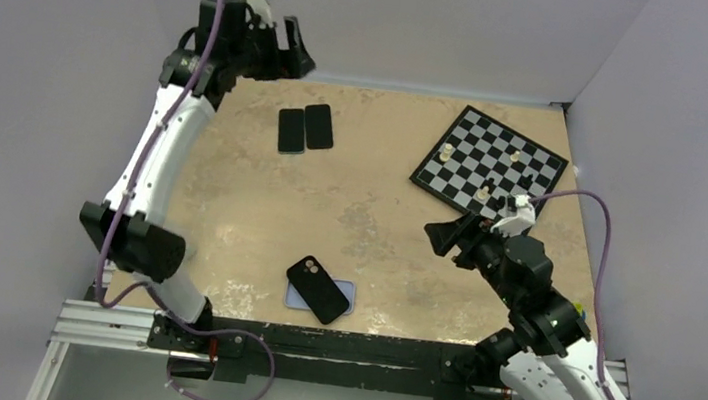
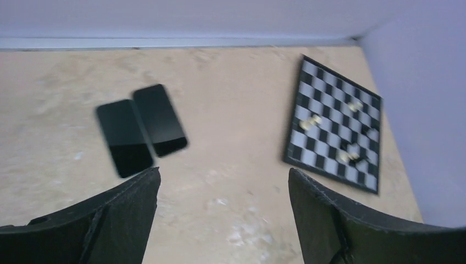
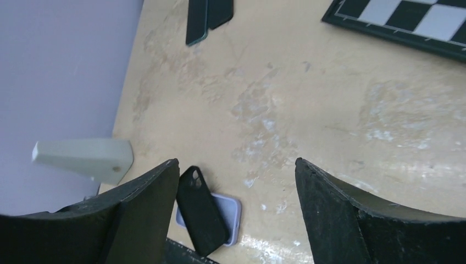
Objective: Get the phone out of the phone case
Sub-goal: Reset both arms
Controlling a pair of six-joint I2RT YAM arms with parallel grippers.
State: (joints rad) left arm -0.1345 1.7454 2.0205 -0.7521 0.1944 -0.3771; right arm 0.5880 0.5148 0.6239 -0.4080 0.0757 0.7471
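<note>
The black phone (image 1: 318, 290) case lies back up, camera holes showing, slanted across the pale lavender phone case (image 1: 348, 291) near the table's front edge. Both show in the right wrist view, the black case on top of the lavender one, partly behind the left finger. My right gripper (image 1: 446, 236) is open and empty, raised to the right of them; in its own view (image 3: 237, 162) the jaws stand wide apart. My left gripper (image 1: 290, 60) is open and empty, high at the far left corner, jaws wide in its own view (image 2: 222, 176).
Two bare black phones (image 1: 304, 128) lie side by side at the back, also in the left wrist view (image 2: 142, 129). A chessboard (image 1: 490, 160) with a few pieces sits at the back right. Grey walls enclose the table on three sides.
</note>
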